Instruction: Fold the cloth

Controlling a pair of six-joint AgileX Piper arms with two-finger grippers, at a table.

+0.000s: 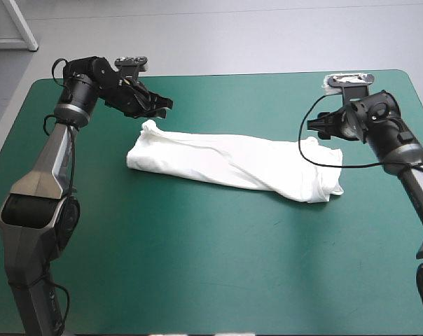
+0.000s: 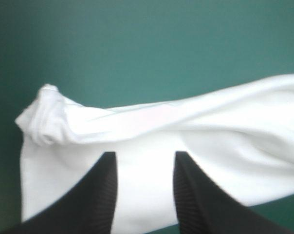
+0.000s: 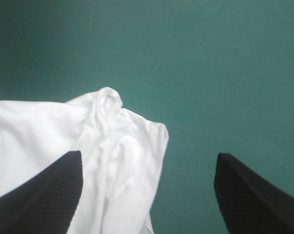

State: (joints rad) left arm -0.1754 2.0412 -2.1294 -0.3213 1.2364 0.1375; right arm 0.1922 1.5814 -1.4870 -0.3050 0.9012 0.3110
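Observation:
The white T-shirt lies on the teal-green table as a long folded band, running from the far left toward the right. My left gripper hovers just beyond the band's left end, open, holding nothing. In the left wrist view the T-shirt fills the space ahead of my left gripper, with a bunched corner off to one side. My right gripper hangs above the band's right end, partly open. In the right wrist view the T-shirt shows a rumpled end under my right gripper.
Bare teal-green cover stretches from the T-shirt to the table's near edge. A strip of cover also shows between the T-shirt and the far edge.

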